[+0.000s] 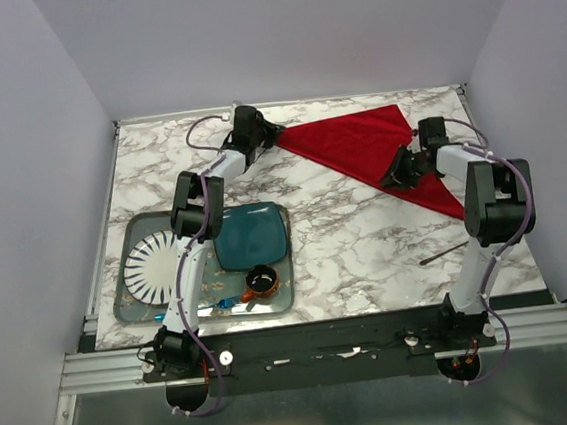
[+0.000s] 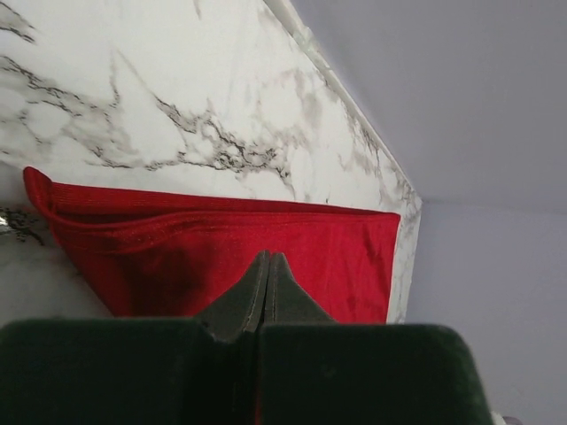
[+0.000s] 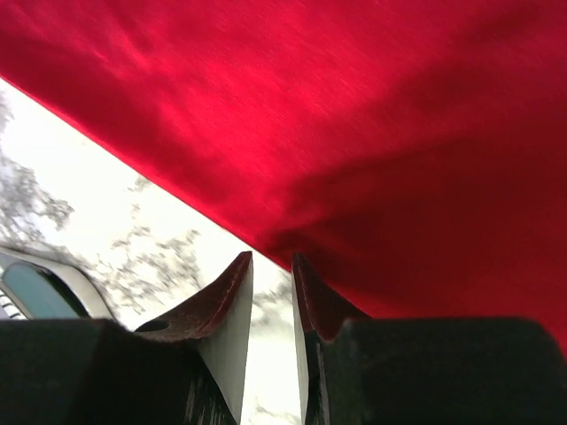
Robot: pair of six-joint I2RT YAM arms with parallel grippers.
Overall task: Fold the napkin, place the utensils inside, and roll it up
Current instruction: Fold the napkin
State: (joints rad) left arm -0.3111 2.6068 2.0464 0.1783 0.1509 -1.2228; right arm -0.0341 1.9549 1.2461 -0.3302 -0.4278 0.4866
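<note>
Silver fork [image 1: 443, 252] lay idle on the tabletop [image 1: 346, 237] beside the right arm [image 1: 489, 203], presumably parked until folding finished. Past it, right tool [image 3: 272, 258] sat at the near folded edge of the red napkin [image 1: 357, 140], right of centre, jaws a sliver apart, nothing pinched, probably lining up a grab. Farthest back, left tool [image 2: 267, 256] was closed at the triangle's left corner, seemingly anchoring the cloth.

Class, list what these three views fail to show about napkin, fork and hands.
Top view: fork too thin; its tines unreadable.
Left wrist view: whether the left hand pinches the napkin, hidden by its own fingers.
Right wrist view: frame edges cut off the napkin's outline.
</note>
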